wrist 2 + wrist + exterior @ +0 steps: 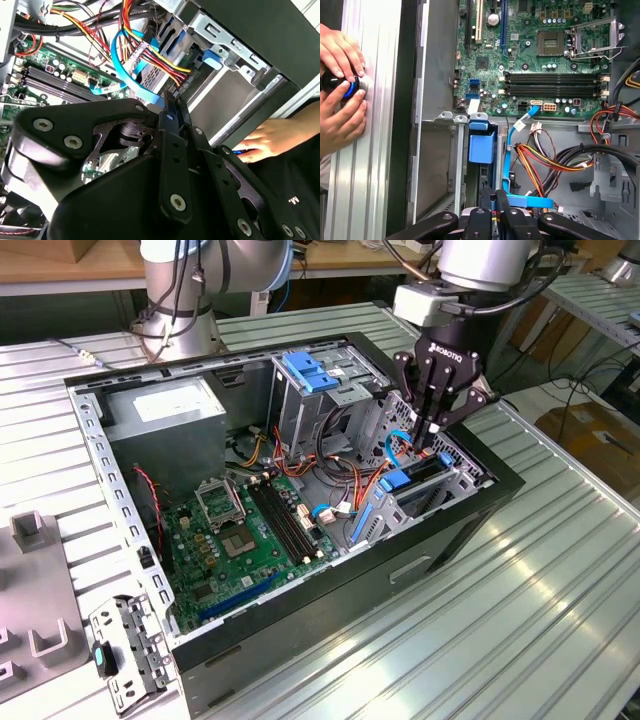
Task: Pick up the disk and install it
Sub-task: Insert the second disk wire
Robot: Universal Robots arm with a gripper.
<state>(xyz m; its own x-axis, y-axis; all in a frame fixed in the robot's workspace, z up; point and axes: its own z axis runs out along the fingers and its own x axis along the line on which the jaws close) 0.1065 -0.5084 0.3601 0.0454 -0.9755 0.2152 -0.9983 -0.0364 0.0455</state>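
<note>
Here the gripper point(432, 436) hangs over the drive bay point(455, 475) at the front corner of the case point(300, 610). Its two fingers point(498, 200) are almost closed, with the blue data cable between them. The disk point(420, 472) stands on edge in the bay, directly below the fingertips and very near them; contact cannot be told. In the first wrist view its dark edge point(483, 172) runs straight out ahead of the closed tips, framed by blue rails, so the long axis seems to lie along the slot and in line with the finger pair, not across it. The blue data cable point(510, 150) runs into the fingertips, and the coloured power leads point(540, 160) pass just beside the fingers, on the motherboard point(250, 530) side. Judged from this, the disk is already in the bay and the closed tips hold the end of the blue data cable, not the disk.
</note>
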